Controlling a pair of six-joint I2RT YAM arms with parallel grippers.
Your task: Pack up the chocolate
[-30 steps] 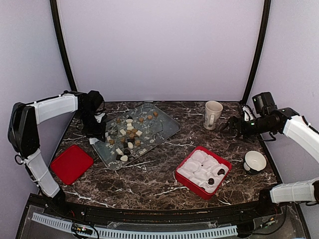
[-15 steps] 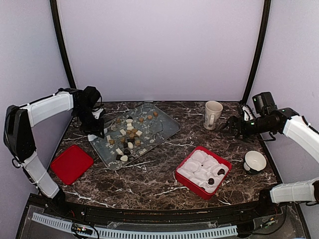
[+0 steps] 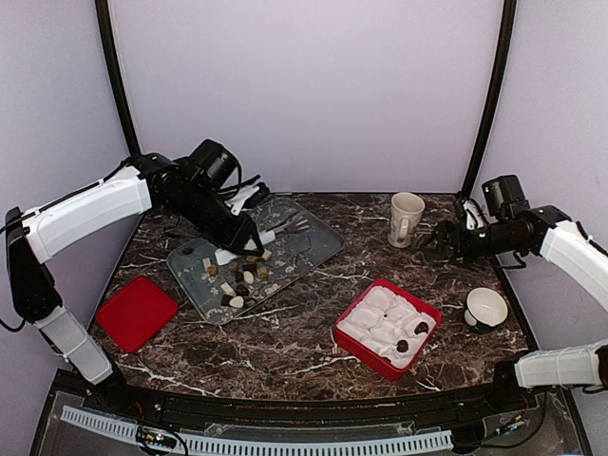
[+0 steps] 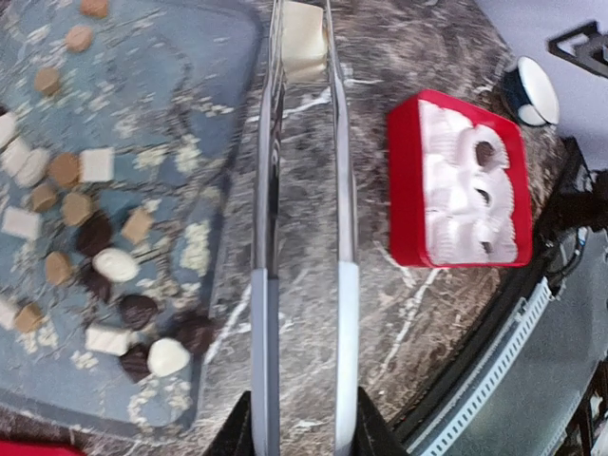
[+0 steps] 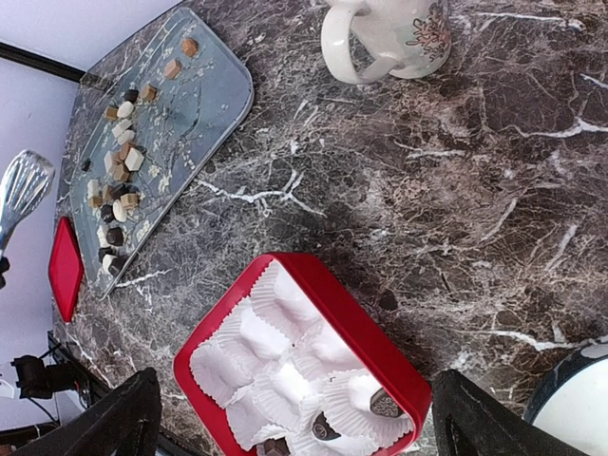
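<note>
Left gripper is reaching over the tray, which is lying aslant across the left rear part of the tabletop. Its fingers are clamping the handles of the metal tongs, pressing the arms nearly parallel. A cream-white piece is sitting between the tong tips; in the wrist view it is showing beyond the tray's rim, against bare marble.

The rest of the chocolate is lying scattered toward the tray's near-left end. Dark pieces are sitting in the white insert of the red box, right of centre toward the near edge. Open marble is running between tray and box.

Right gripper is hovering near the right edge, beside the mug at the right rear. Its fingers are spread wide, holding nothing.

A red lid is lying by the left edge, and a small cup is standing by the right edge.
</note>
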